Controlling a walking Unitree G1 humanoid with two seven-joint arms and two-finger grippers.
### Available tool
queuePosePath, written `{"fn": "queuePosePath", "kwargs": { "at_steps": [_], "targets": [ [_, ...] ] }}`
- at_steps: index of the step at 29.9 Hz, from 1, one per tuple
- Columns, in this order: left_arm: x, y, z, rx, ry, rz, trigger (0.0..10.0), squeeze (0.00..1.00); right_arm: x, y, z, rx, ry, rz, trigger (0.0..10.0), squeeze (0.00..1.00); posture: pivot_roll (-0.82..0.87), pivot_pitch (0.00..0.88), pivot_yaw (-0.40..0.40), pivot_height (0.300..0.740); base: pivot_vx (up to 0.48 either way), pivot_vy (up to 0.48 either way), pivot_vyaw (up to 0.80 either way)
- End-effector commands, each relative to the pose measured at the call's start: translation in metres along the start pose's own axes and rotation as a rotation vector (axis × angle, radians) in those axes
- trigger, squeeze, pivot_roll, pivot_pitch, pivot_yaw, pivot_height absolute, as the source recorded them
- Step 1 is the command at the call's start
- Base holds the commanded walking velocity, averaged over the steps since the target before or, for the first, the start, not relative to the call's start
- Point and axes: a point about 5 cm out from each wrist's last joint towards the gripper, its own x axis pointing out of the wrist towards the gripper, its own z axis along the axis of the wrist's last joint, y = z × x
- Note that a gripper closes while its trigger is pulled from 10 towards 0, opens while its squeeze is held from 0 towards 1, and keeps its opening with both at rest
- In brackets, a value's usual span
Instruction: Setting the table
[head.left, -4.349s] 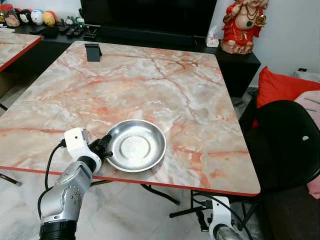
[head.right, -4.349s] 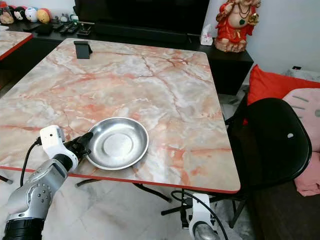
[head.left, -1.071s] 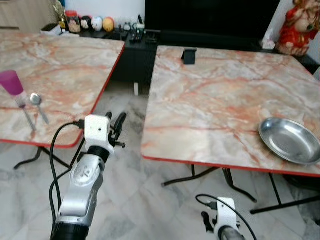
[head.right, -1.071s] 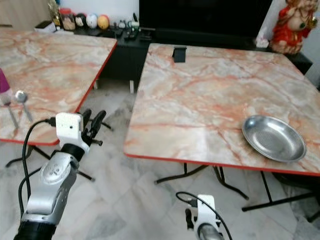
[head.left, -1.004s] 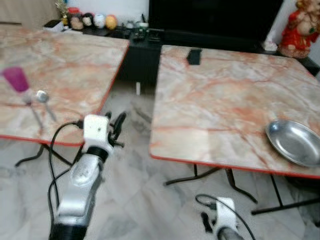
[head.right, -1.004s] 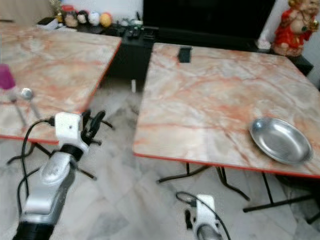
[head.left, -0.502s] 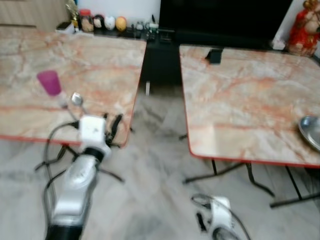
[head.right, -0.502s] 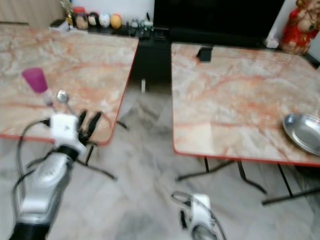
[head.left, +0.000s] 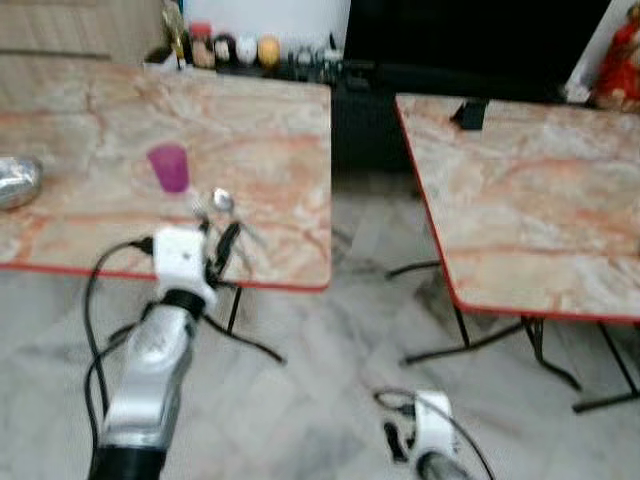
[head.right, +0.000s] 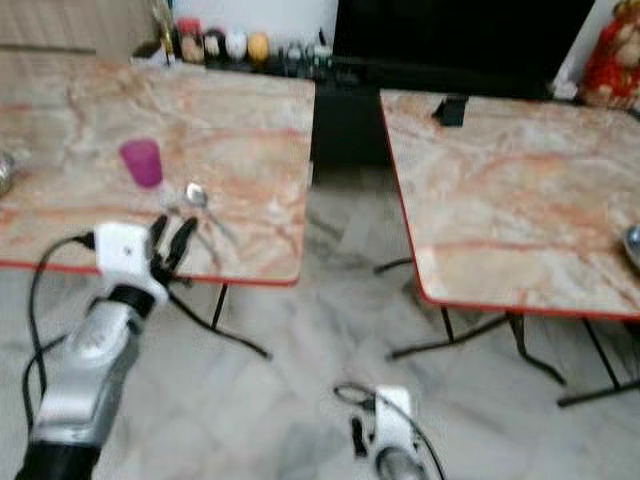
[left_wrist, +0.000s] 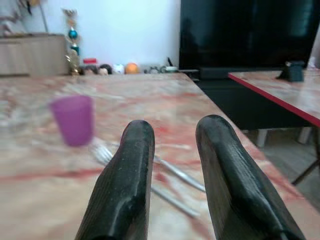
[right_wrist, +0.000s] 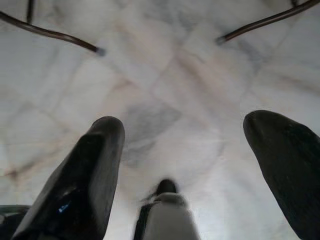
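Note:
A purple cup (head.left: 168, 167) stands on the left marble table (head.left: 280, 150). A spoon (head.left: 222, 203) and a fork (left_wrist: 104, 153) lie just beside it, near the red front edge. My left gripper (head.left: 222, 244) is raised in front of that edge, a little short of the cutlery. It is open, with nothing between its fingers (left_wrist: 135, 165). The silver plate (head.right: 633, 242) peeks in at the right edge on the right table (head.left: 530, 200). My right gripper (right_wrist: 180, 145) hangs low over the floor, open and holding nothing.
A round silver bowl (head.left: 15, 180) lies at the left table's far left. A floor gap (head.left: 380, 260) with black folding legs separates the two tables. A black TV unit (head.left: 470, 45) and small figurines (head.left: 235, 48) line the back wall. A black stand (head.left: 470, 114) sits on the right table.
The view has swung left: the left table with cup and cutlery now sits before me and the plate has slid to the right edge. My left gripper now reaches the left table's front edge.

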Motion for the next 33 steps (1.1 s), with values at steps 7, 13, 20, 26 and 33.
{"fn": "queuePosePath", "kwargs": {
  "at_steps": [7, 13, 20, 26, 33],
  "targets": [
    [0.0051, -0.0076, 0.0014, 0.000, 0.002, -0.027, 10.0, 0.00, 0.0002, -0.0119, 0.0015, 0.003, 0.002, -0.038, 10.0, 0.00, 0.00, 0.000, -0.061, 0.740, 0.000, 0.420, 0.00],
    [0.0071, -0.0110, 0.0022, -0.005, -0.002, -0.034, 10.0, 0.00, 0.0003, -0.0120, 0.0020, 0.007, 0.001, -0.041, 10.0, 0.00, -0.01, 0.000, -0.061, 0.740, 0.000, 0.421, 0.00],
    [0.0076, -0.0107, 0.0022, -0.004, -0.005, -0.032, 10.0, 0.00, 0.0004, -0.0127, 0.0021, 0.000, 0.003, -0.039, 10.0, 0.00, 0.00, 0.000, -0.070, 0.740, 0.000, 0.422, 0.00],
    [0.0066, -0.0094, 0.0018, -0.002, -0.008, -0.027, 10.0, 0.00, 0.0001, -0.0130, 0.0008, -0.007, 0.007, -0.035, 10.0, 0.00, 0.00, 0.000, -0.075, 0.740, 0.000, 0.421, 0.00],
    [0.0070, -0.0136, 0.0019, -0.006, -0.013, -0.035, 10.0, 0.00, -0.0005, -0.0141, -0.0015, -0.013, 0.013, -0.034, 10.0, 0.00, 0.01, 0.000, -0.082, 0.740, 0.000, 0.421, 0.00]
  ]
}}
